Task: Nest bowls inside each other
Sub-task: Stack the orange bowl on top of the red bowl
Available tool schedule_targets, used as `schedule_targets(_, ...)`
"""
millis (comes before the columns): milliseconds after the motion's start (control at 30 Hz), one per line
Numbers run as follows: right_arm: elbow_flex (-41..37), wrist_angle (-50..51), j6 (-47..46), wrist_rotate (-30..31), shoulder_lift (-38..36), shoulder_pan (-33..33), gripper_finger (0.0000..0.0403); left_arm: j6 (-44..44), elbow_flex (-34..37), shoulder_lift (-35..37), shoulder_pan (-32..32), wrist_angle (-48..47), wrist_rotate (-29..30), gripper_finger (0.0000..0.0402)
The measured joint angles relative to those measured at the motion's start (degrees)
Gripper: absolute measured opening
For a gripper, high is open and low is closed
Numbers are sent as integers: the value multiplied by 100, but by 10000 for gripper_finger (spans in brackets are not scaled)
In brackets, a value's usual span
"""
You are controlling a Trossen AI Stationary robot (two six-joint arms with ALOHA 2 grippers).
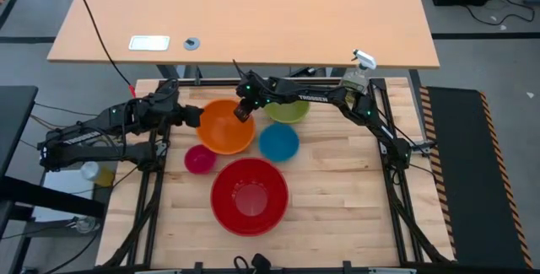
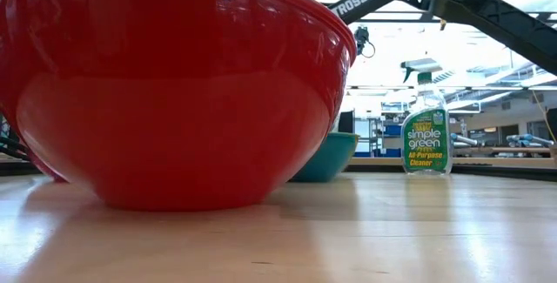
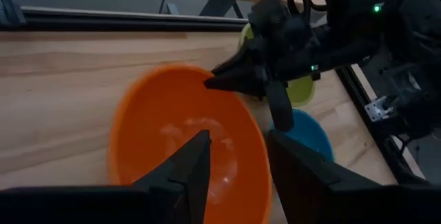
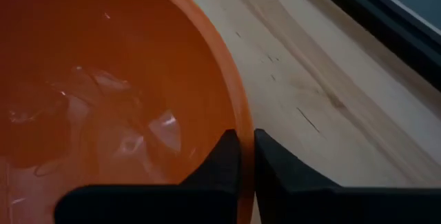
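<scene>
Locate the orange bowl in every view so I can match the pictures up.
High view: orange bowl at centre, between both grippers.
Low view: not visible; the red bowl fills the left.
Left wrist view: lower centre, ahead of the fingers.
Right wrist view: fills the left, rim pinched between the fingers.
Shared landmark: the right gripper on the bowl's rim, also in the left wrist view.

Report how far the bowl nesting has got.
Done: nothing is nested yet; the red bowl, blue bowl, green bowl and pink bowl each sit alone on the table. In hand: the right hand is shut on the orange bowl's rim, while the left hand, open, is at its opposite edge. Left: all four nestings.
</scene>
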State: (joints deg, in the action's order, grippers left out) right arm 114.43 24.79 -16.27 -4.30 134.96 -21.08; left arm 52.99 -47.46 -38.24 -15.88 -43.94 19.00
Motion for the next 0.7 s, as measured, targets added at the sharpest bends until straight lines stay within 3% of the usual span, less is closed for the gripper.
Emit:
schedule_targets(333, -2, -107, -212, -28, 0, -45, 36, 39, 0, 2, 0, 4, -48, 148)
schedule_targets(700, -11, -17, -111, -1080, -568, -330, 34, -266, 0, 2, -1, 325, -47, 148)
